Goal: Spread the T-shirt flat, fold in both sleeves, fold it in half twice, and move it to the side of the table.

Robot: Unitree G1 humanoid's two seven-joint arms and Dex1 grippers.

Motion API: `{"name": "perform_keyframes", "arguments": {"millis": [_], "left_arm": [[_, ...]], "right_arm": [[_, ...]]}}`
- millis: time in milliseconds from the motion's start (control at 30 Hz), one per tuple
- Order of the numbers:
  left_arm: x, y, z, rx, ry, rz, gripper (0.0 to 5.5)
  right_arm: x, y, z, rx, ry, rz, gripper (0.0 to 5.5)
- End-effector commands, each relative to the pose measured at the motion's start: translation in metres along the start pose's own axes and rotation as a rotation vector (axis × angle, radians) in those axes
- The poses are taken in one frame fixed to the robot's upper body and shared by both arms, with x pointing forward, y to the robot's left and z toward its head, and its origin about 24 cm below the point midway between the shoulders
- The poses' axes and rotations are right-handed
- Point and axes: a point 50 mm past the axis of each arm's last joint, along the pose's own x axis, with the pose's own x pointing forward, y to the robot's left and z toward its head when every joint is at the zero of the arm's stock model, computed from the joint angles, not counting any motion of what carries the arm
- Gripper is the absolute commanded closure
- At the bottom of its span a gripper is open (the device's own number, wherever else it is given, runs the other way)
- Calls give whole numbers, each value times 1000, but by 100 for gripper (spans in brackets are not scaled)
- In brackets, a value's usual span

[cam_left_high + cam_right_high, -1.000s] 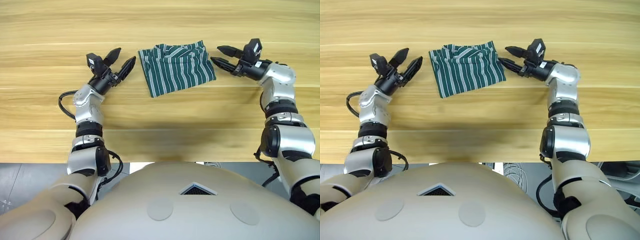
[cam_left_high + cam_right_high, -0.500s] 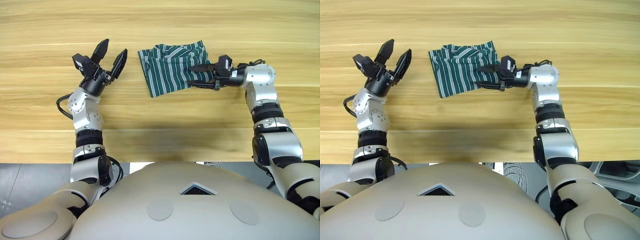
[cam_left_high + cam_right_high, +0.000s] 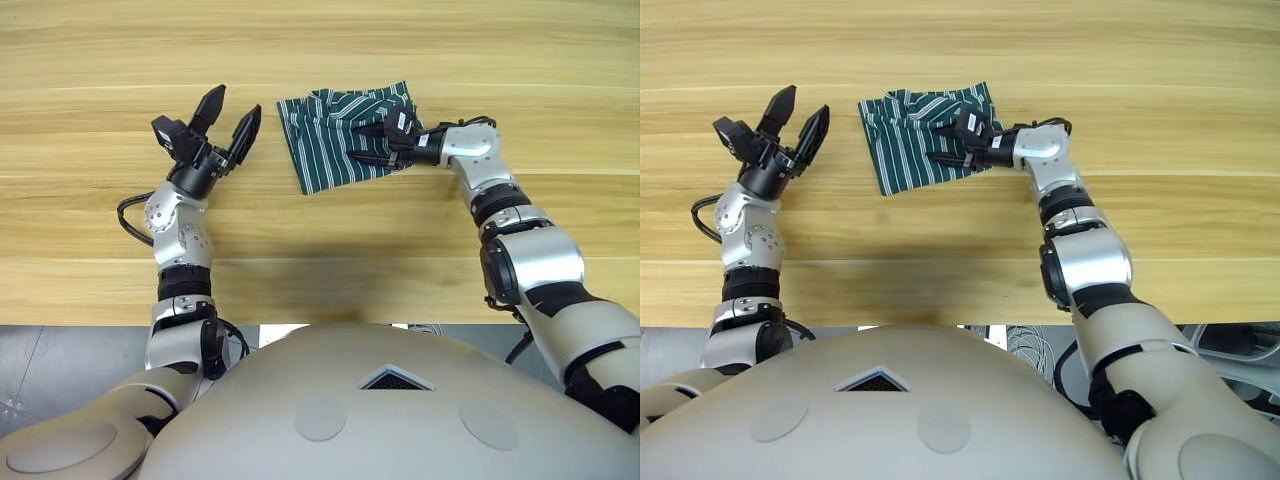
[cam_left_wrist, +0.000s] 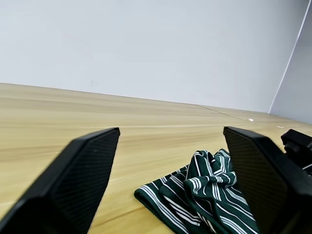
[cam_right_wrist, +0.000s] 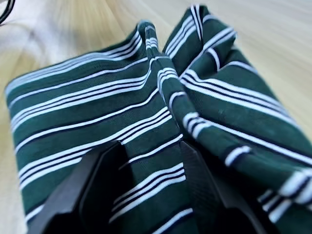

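Left eye view: a shirt (image 3: 325,140) lies folded into a small, slightly skewed packet on the pale wooden worktop (image 3: 400,260), in its far half and about midway between left and right.
Shirt: dark green with thin white stripes. The collar is bunched along the far edge, the near-left corner comes to a point, and the far-right part is rumpled.
Left pincer (image 3: 238,100): held up off the worktop just left of the shirt and apart from it. Its two black fingers are spread wide with nothing between them, tips pointing toward the far side.
Right pincer (image 3: 358,146): comes in from the right and sits over the right half of the shirt. Its fingers are parted a little and lie low on the cloth, one nearer the far edge and one nearer the near edge. I cannot tell whether any fold is pinched.
Left wrist view: the two wide-set fingers (image 4: 78,180) frame the shirt lying beyond them on the worktop, with a plain light wall (image 4: 156,44) behind.
Right wrist view: the fingers (image 5: 97,190) rest close on the striped cloth with flat fabric showing in the gap between them. A raised ridge of folded cloth runs away from their tips.
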Motion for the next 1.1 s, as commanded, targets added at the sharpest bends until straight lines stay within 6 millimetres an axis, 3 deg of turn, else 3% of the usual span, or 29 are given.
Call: {"name": "perform_keyframes", "arguments": {"millis": [33, 333, 433, 567, 767, 900, 1100], "left_arm": [[0, -1, 1, -6, 0, -18, 167], [1, -3, -2, -12, 1, -33, 167], [-1, -3, -2, -8, -4, -32, 167], [-7, -5, -1, -1, -15, -19, 167], [-16, -7, 0, 4, -25, -2, 167], [-20, -7, 0, 2, -25, -4, 167], [-22, -10, -2, -3, -19, -32, 167]], "right_arm": [[1, -9, 4, -1, 50, -40, 322], [-5, -19, -19, 112, 215, -304, 322], [-24, -27, -30, 191, 245, -462, 322], [-64, -39, -52, 411, 233, -846, 322], [-99, -24, -89, 721, 207, -1298, 322], [-103, -24, -90, 737, 194, -1428, 322], [-83, -36, -63, 594, 96, -1544, 322]]}}
